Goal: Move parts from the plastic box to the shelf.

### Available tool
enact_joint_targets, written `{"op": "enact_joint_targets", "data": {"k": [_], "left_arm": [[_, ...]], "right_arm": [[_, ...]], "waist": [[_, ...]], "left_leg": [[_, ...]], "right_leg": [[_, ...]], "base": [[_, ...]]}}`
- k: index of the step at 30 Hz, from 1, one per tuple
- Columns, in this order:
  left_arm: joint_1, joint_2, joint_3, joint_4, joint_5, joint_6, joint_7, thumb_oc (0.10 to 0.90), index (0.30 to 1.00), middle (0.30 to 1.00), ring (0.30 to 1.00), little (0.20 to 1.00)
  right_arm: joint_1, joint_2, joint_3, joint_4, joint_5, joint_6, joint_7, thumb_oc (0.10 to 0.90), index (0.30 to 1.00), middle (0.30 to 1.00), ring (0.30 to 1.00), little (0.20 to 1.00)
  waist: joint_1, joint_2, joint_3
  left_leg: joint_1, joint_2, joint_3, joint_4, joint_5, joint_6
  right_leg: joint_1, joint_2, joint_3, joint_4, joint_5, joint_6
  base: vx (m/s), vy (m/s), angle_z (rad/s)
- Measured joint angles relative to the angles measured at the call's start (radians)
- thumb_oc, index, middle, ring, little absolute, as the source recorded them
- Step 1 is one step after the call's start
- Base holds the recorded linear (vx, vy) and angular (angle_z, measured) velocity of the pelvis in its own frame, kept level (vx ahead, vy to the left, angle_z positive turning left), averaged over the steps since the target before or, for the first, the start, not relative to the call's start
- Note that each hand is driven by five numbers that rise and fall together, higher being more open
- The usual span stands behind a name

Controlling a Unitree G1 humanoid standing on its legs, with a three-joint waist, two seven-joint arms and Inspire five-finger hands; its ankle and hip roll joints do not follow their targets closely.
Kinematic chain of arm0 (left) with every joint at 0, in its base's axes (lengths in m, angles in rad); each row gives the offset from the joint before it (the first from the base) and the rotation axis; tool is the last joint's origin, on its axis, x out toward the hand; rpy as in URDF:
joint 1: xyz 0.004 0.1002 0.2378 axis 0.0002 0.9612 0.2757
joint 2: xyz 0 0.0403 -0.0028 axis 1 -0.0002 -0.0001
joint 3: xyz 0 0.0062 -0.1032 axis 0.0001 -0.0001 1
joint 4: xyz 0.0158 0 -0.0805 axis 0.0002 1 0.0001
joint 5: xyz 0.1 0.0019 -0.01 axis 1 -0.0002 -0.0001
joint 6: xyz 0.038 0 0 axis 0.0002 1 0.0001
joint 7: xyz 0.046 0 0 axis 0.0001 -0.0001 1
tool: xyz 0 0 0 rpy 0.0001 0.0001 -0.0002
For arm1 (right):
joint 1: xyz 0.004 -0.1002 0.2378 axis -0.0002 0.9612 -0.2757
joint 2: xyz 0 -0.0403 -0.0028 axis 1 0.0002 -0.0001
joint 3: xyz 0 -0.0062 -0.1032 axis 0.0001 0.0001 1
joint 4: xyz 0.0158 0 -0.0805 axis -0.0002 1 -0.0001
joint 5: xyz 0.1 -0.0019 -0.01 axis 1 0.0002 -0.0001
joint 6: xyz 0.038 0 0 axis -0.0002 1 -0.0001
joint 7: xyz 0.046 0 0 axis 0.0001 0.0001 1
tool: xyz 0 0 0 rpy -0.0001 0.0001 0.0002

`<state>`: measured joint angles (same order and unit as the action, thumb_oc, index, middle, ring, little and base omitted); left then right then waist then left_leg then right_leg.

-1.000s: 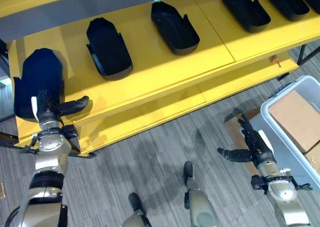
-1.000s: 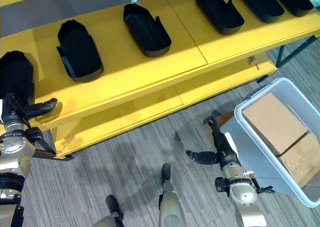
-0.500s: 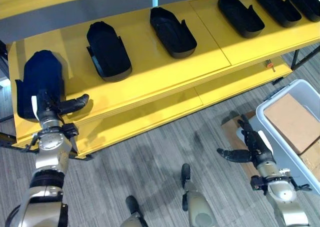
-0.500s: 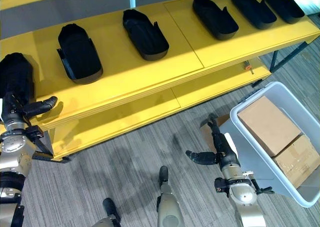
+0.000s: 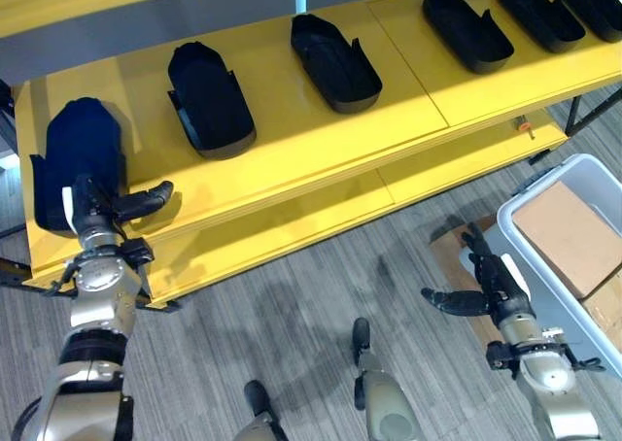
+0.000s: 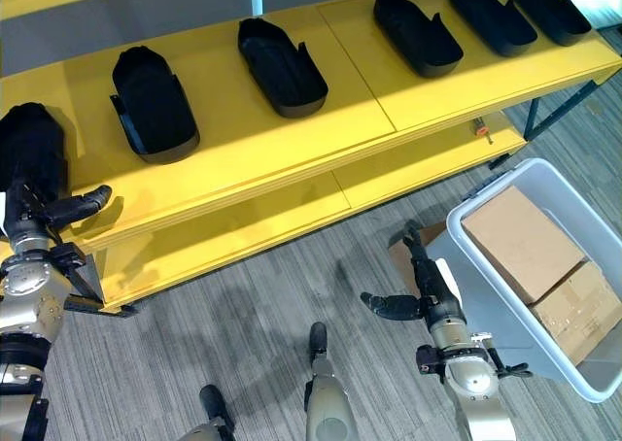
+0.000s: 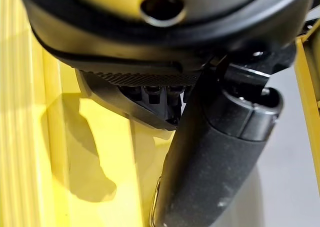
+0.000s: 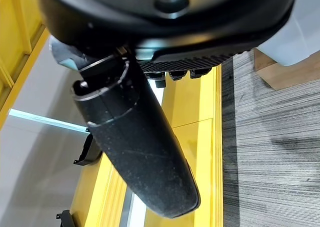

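A yellow shelf [image 5: 321,120] runs across the far side of the scene, above a grey floor. Six black parts lie in a row on its top. The leftmost part [image 5: 76,154] sits at the shelf's left end, and the next part [image 5: 209,96] lies to its right, with the others spaced out toward the far right. The left hand [image 5: 97,208] is at the near edge of the shelf, just in front of the leftmost part. Its thumb is stretched out to the right and its fingers look loosely straight, holding nothing; whether it touches the part cannot be told. The right hand [image 5: 486,286] hangs low over the floor at the right, fingers spread and empty, just beside the pale plastic box [image 5: 544,305]. Inside the box sit brown cartons [image 5: 569,232]; no black parts can be seen in it from here. Judging by this, much of the moving appears done, with six parts already placed. What remains in the box is hidden, so how many are left cannot be told.
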<state>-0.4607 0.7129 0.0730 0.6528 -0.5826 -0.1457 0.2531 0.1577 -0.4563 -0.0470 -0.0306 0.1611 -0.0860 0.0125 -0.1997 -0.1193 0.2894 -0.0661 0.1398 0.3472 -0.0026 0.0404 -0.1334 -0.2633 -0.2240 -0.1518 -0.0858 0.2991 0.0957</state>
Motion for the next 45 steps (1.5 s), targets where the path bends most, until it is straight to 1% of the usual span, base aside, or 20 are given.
{"op": "enact_joint_targets", "data": {"k": [12,15,34,39,45], "left_arm": [[-0.002,-0.001,0.000,-0.014,-0.006,0.000,0.004,0.900,1.000,1.000,1.000,1.000],[-0.003,-0.004,0.000,-0.034,-0.039,-0.001,0.004,0.900,1.000,1.000,1.000,1.000],[-0.019,-0.005,0.000,-0.037,-0.039,-0.005,0.005,0.900,1.000,1.000,1.000,1.000],[-0.015,0.013,0.011,-0.037,-0.032,-0.006,0.007,0.900,1.000,1.000,1.000,1.000],[-0.011,0.031,0.017,-0.101,-0.033,-0.010,0.021,0.900,1.000,1.000,1.000,1.000]], "right_arm": [[-0.001,0.001,0.000,0.000,0.000,0.000,0.000,0.900,1.000,1.000,1.000,1.000],[0.000,0.001,0.000,0.000,0.000,0.000,0.000,0.900,1.000,1.000,1.000,1.000],[-0.001,0.002,0.003,0.000,0.000,0.000,0.000,0.900,1.000,1.000,1.000,1.000],[-0.001,0.002,0.003,0.000,0.000,0.000,0.000,0.900,1.000,1.000,1.000,1.000],[-0.002,0.002,0.003,0.003,0.000,0.000,0.001,0.900,1.000,1.000,1.000,1.000]], "waist": [[-0.015,0.000,0.000],[-0.015,0.000,0.000],[-0.013,0.001,-0.001],[-0.010,0.004,-0.002],[0.014,0.013,-0.007]], "left_leg": [[0.006,-0.001,0.003,0.000,0.000,0.000],[0.008,-0.001,0.004,0.000,0.000,0.000],[0.013,-0.001,0.005,0.000,0.000,0.000],[0.016,-0.001,0.004,0.000,0.000,0.000],[0.020,-0.001,0.000,-0.001,0.001,0.001]], "right_leg": [[0.002,0.000,0.004,0.000,0.001,-0.001],[0.004,0.000,0.004,0.000,0.001,-0.001],[0.008,0.000,0.005,0.000,0.000,-0.001],[0.011,0.000,0.005,0.000,0.000,-0.001],[0.019,-0.001,0.001,0.000,0.002,-0.002]], "base": [[0.00,0.000,0.00],[0.00,0.000,0.00],[0.00,0.000,0.00],[0.00,0.000,0.00],[0.00,-0.004,0.02]]}}
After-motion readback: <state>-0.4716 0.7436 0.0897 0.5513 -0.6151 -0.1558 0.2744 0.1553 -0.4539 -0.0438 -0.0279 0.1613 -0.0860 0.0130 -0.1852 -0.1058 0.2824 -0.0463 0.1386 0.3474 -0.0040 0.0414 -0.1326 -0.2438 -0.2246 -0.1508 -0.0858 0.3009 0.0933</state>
